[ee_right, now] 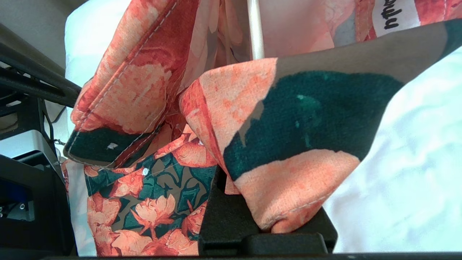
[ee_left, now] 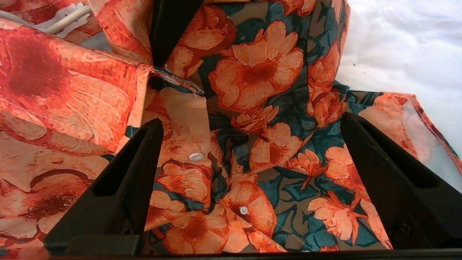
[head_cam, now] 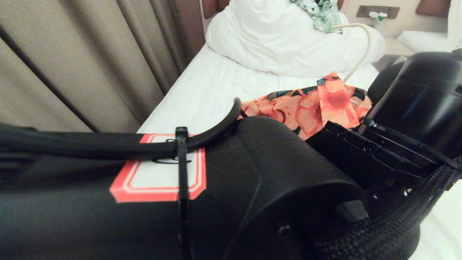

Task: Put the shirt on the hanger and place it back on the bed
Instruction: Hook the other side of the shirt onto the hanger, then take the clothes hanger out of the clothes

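- The floral shirt (head_cam: 317,104) lies crumpled on the white sheet of the bed (head_cam: 202,97), toward the bed's right edge and just short of the heaped white duvet (head_cam: 288,39) at the head end.
- The cream wire hanger (head_cam: 362,50) rises from the shirt's collar area, its hook arching up against the duvet; a straight piece of its wire also shows inside the lifted collar in the right wrist view (ee_right: 255,32).
- The left gripper (ee_left: 249,151) hovers just over the shirt's buttoned front, claw spread wide, with the placket and two white buttons (ee_left: 196,156) lying between its black fingers (ee_left: 137,169); nothing is held in it.
- The right gripper (ee_right: 267,220) is clamped narrow on a fold of the shirt's collar or front edge, the cloth bunched up over its fingers and lifted off the sheet.
- A green-and-white leaf-print garment (head_cam: 321,12) sits on top of the duvet.
- Beige curtains (head_cam: 90,61) hang along the bed's left edge.
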Controlling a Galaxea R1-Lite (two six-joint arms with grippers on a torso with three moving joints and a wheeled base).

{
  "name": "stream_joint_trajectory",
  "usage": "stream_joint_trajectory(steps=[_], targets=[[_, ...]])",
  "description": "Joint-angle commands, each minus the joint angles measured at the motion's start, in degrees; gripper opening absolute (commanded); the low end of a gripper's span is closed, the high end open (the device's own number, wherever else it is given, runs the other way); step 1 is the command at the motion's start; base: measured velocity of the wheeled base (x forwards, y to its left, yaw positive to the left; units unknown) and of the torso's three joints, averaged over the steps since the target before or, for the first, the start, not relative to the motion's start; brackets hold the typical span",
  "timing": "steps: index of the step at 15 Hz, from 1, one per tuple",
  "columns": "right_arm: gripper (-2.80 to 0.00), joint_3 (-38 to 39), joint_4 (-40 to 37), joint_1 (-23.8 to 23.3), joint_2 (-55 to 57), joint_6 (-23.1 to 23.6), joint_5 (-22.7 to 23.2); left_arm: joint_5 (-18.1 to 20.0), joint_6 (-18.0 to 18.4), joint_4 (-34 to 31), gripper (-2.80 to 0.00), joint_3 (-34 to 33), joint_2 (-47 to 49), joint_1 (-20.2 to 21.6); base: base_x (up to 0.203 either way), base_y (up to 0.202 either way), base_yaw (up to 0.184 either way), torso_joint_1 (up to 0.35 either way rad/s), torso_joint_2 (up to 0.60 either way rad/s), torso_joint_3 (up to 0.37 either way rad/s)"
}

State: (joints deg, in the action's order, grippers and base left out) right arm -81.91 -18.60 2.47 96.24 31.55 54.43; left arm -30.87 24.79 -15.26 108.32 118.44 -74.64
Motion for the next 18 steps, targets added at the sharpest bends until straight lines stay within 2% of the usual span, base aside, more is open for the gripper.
stream_joint_trajectory(steps=[1, 4, 6, 7, 8, 9, 11, 12, 14, 18], targets=[[-2.8, 0.0, -0.1, -0.1, -0.3, 0.2, 0.3, -0.1, -1.1, 0.1, 0.0, -1.0, -0.5, 0.0, 0.0, 0.0, 0.0, 0.0, 0.0, 0.0], [-2.8, -0.9, 0.0, -1.3, 0.3, 0.2, 0.7, -0.5, -7.8, 1.2, 0.0, -1.1, -1.2, -0.2, 0.0, 0.0, 0.0, 0.0, 0.0, 0.0], [-2.8, -2.2, 0.0, -1.6, 1.3, 0.1, 0.8, -0.4, -9.9, 1.4, 0.0, -3.3, -4.1, -0.2, 0.0, 0.0, 0.0, 0.0, 0.0, 0.0], [-2.8, -2.8, 0.0, -1.5, 1.8, 0.1, 0.8, -0.5, -10.3, 1.5, -2.8, -5.0, -5.8, -0.2, 0.0, 0.0, 0.0, 0.0, 0.0, 0.0], [-2.8, -3.6, -0.1, -1.1, 2.3, 0.1, 0.9, -0.9, -11.1, 1.8, -2.8, -6.6, -7.3, -0.2, 0.0, 0.0, 0.0, 0.0, 0.0, 0.0], [-2.8, -4.1, -0.1, 0.0, 2.7, 0.1, 0.9, -3.0, -13.7, 3.3, -2.8, -7.4, -8.0, -0.2, 0.0, 0.0, 0.0, 0.0, 0.0, 0.0], [-2.8, -5.6, -0.1, 2.8, 3.5, 0.0, 0.8, -11.0, -20.1, 9.6, -2.8, -8.0, -8.3, 0.3, 0.0, 0.0, 0.0, 0.0, 0.0, 0.0], [-2.8, -6.3, -0.1, 4.2, 3.8, 0.0, 0.8, -12.9, -21.8, 12.1, -2.8, -9.3, -9.4, 0.8, 0.0, 0.0, 0.0, 0.0, 0.0, 0.0], [-2.8, -7.7, -0.2, 6.8, 5.2, -0.1, 0.7, -13.7, -22.2, 16.0, -2.8, -13.2, -13.2, 1.8, 0.0, 0.0, 0.0, 0.0, 0.0, 0.0], [-2.8, -12.3, -0.8, 11.3, 8.3, -0.6, 0.4, -14.0, -19.9, 21.4, -2.8, -17.6, -17.5, 4.0, 0.0, 0.0, 0.0, 0.0, 0.0, 0.0]])
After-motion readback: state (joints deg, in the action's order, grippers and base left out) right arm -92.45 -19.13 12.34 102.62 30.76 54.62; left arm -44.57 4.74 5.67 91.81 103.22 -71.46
